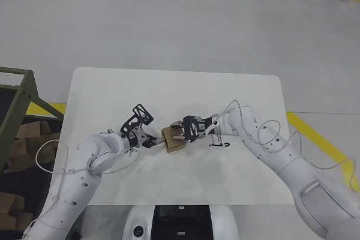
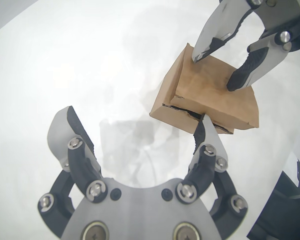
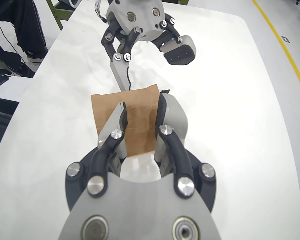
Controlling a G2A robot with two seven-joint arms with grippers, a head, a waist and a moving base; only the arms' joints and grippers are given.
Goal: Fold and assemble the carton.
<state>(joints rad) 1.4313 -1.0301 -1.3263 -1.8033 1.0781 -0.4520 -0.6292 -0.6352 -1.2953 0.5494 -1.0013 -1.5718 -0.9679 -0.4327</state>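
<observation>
White rounded worktop point(image 1: 168, 90) under both arms; I see the left gripper point(image 2: 136, 112) spread wide, one fingertip point(image 2: 206, 131) touching the small brown cardboard carton point(image 2: 202, 96) lying mid-worktop; the right gripper point(image 3: 142, 101), partly parted, rests both tips on the carton's top face, clamping nothing.

Plain brown carton point(image 1: 173, 139); white table point(image 1: 168, 90); left hand point(image 2: 136, 116), right hand point(image 3: 142, 103) silver with black ribbed pads point(image 2: 82, 131); yellow floor stripe point(image 1: 303, 127).

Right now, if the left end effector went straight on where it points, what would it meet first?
The carton: one finger of the left end effector seems to touch its split edge now.
</observation>
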